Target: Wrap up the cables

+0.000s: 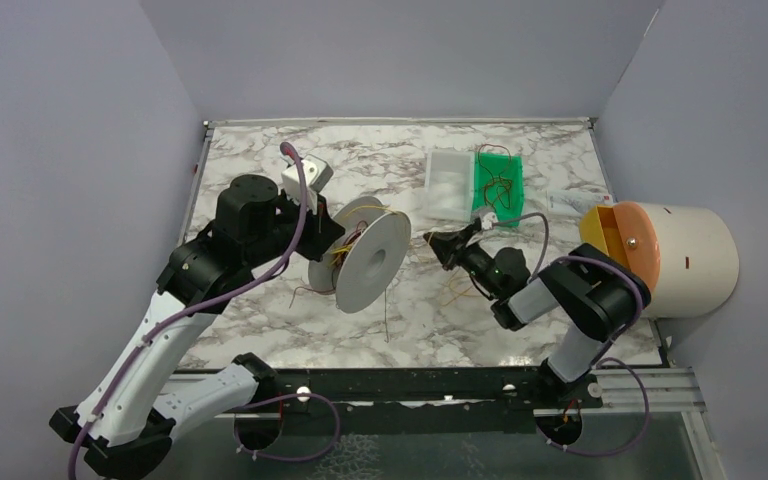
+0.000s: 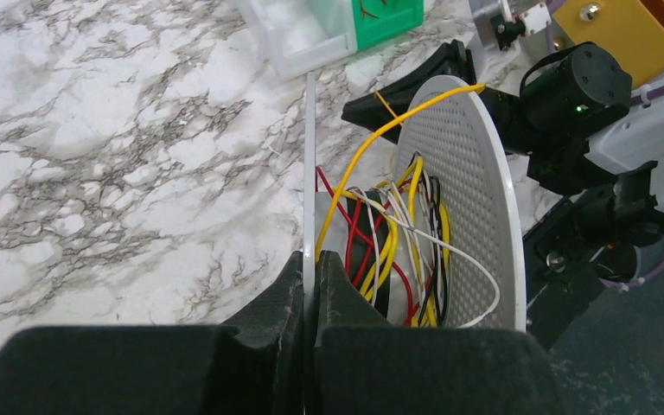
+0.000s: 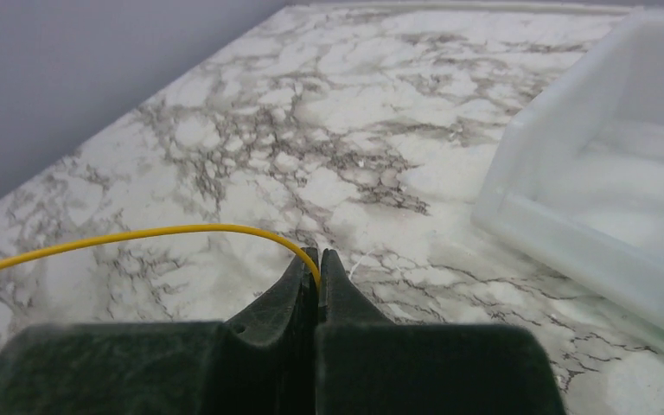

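Observation:
A translucent white spool [image 1: 372, 260] hangs in the air over the table's middle. My left gripper [image 1: 335, 235] is shut on its near flange [image 2: 309, 173], which the two fingers clamp edge-on. Between that flange and the perforated one [image 2: 462, 190], yellow, red, white and black cables [image 2: 389, 251] are wound round the core. One yellow cable [image 2: 372, 143] arcs out over the spool's rim toward the right arm. My right gripper [image 3: 317, 262] is shut on this yellow cable [image 3: 164, 232], just above the marble. From the top view this gripper [image 1: 432, 240] sits right of the spool.
A clear plastic bin [image 1: 447, 185] and a green bin [image 1: 500, 180] holding thin wires stand behind the right gripper. Loose wires [image 1: 455, 290] lie on the marble by the right arm. A cream and orange cylinder [image 1: 660, 255] stands at the right edge.

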Robot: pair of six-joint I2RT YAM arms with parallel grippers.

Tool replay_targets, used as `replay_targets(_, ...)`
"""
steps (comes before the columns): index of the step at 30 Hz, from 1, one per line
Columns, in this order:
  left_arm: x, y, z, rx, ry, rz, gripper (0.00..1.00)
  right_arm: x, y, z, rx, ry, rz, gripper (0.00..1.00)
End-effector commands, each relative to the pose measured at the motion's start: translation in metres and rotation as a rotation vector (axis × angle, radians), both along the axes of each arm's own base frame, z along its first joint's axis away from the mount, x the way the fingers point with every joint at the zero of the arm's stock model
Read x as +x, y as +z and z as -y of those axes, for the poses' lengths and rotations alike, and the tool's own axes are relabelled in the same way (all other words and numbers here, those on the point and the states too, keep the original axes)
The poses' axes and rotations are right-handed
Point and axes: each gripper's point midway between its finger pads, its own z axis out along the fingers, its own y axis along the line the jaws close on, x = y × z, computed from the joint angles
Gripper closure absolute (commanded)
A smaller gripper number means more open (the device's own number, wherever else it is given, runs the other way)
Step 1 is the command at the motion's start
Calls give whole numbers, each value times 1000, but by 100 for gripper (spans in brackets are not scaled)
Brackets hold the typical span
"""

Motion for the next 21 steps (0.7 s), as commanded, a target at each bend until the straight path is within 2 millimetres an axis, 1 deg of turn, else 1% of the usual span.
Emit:
replay_targets(1, -19, 23, 10, -73, -113, 67, 100, 12, 56, 29, 154, -161, 81, 99)
replay_targets(7, -34, 28, 10, -85, -179, 84, 100, 16, 60, 58, 179, -296, -11, 99)
replay_targets(10, -42, 27, 10, -89, -207, 82, 100, 17, 59, 66, 181, -334, -64, 99)
replay_targets(12, -46, 30, 9, -98, -221, 92, 100, 17, 55, 72, 172, -369, -111, 99)
replay_targets(15, -54, 37, 9, -114, -247, 112, 100, 10, 53, 77, 172, -378, -128, 99)
replay_targets(17, -57, 42, 10, -126, -262, 118, 100, 8, 47, 80, 170, -391, -156, 99)
replay_targets(19, -59, 47, 11, -138, -271, 119, 100, 5, 40, 82, 162, -396, -185, 99)
replay_targets(21, -57, 50, 10, -145, -255, 121, 100, -1, 36, 81, 169, -380, -198, 99)
